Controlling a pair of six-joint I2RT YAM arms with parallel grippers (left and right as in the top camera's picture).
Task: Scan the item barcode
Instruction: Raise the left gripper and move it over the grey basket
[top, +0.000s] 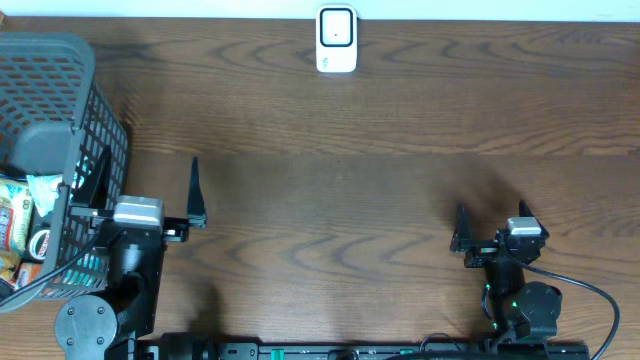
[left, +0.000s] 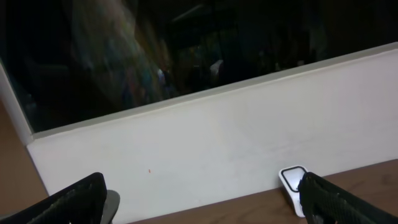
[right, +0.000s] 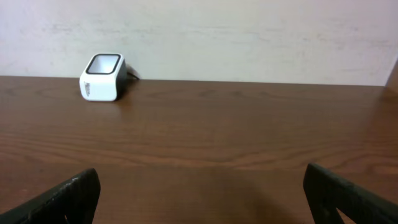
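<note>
At the 9 o'clock edge of the table (top: 350, 180), a dark mesh basket (top: 60, 60) was seen, and packaged items (top: 15, 225) were lying inside it at its lower left; no barcode could be made out on them. Just beside the basket, at about 8 o'clock, the left gripper (top: 150, 175) was held with its jaws spread wide and nothing between them. Its left finger was seen against the basket's wall, though contact could not be judged. In the left wrist view the left gripper (left: 205, 205) was aimed at the pale wall (left: 217, 143), with both dark fingers (left: 74, 199) at the lower corners. The scanner (top: 337, 40), a small white box with a dark window, was standing at 12 o'clock by the far edge, well apart from both arms. It was partly hidden in the left wrist view (left: 291, 180) and shown whole in the right wrist view (right: 103, 76), at about 10 o'clock there. At about 5 o'clock on the table, the right gripper (top: 490, 210) was likewise held wide and empty, and bare wood was seen between its fingers (right: 62, 199).
</note>
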